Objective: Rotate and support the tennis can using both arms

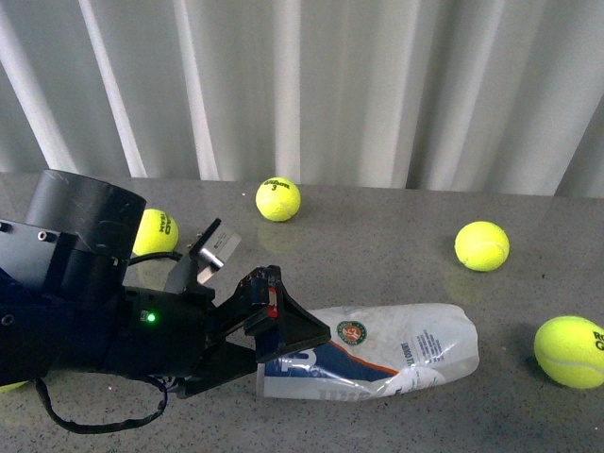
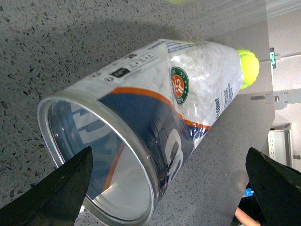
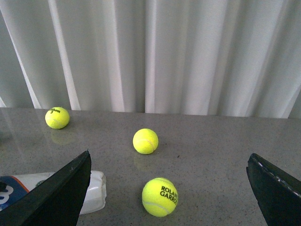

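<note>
While the tennis can (image 1: 377,351) lay on its side on the grey table (image 1: 377,255), its open mouth faced the left gripper (image 2: 168,157), whose fingers stood wide apart at the rim. The right gripper (image 3: 168,160) gaped wide too, holding nothing, facing loose tennis balls (image 3: 145,141).

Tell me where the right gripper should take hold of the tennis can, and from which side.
Grip the tennis can near its closed end, coming from the robot's right. It lies on its side with its open rim at the open left gripper, so only the closed end is free. The right gripper, open, looks toward that end. Closing across the round body seems safest.
</note>
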Robot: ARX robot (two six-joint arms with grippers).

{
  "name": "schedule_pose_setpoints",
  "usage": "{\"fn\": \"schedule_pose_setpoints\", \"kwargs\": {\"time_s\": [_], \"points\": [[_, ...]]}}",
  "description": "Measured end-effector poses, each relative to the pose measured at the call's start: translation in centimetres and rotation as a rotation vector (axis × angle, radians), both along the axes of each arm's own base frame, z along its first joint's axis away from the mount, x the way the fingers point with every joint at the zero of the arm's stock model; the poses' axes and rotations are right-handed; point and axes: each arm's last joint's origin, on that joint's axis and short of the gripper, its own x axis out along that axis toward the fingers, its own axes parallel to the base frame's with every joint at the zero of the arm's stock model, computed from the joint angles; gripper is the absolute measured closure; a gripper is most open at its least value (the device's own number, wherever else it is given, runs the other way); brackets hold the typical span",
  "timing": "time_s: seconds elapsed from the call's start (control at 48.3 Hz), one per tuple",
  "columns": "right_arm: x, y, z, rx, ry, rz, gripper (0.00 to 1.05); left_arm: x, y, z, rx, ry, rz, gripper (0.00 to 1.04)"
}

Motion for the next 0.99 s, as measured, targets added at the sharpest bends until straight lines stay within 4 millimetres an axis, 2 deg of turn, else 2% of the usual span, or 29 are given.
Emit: {"fn": "schedule_pose_setpoints", "kwargs": {"time_s": [0.248,0.559,0.6,0.745,0.849,0.911,0.993], "points": [[0.0,0.0,0.0,0.000,0.000,0.000,0.07,0.1,-0.8,-0.5,-0.052,0.047,0.033,0.56],[0.0,0.0,0.0,0.000,0.000,0.000,0.07,0.0,-0.9,-0.1,-0.101,0.075,0.060,1.00],[0.0,0.0,0.0,0.000,0.000,0.000,0.07,0.0,-0.9,0.2,-0.104,0.081,0.058,1.01],[0.0,0.0,0.0,0.000,0.000,0.000,0.07,-0.8,-0.8,2.7,-0.045,0.108,0.049,1.01],[0.0,0.0,0.0,0.000,0.000,0.000,0.07,-1.1,-0.6,5.3,0.024,0.089,0.017,1.01],[0.0,0.0,0.0,0.000,0.000,0.000,0.07,-0.9,-0.7,7.8,0.082,0.058,-0.003,1.01],[0.0,0.0,0.0,0.000,0.000,0.000,0.07,0.0,-1.1,13.6,0.256,-0.065,-0.051,1.01]]}}
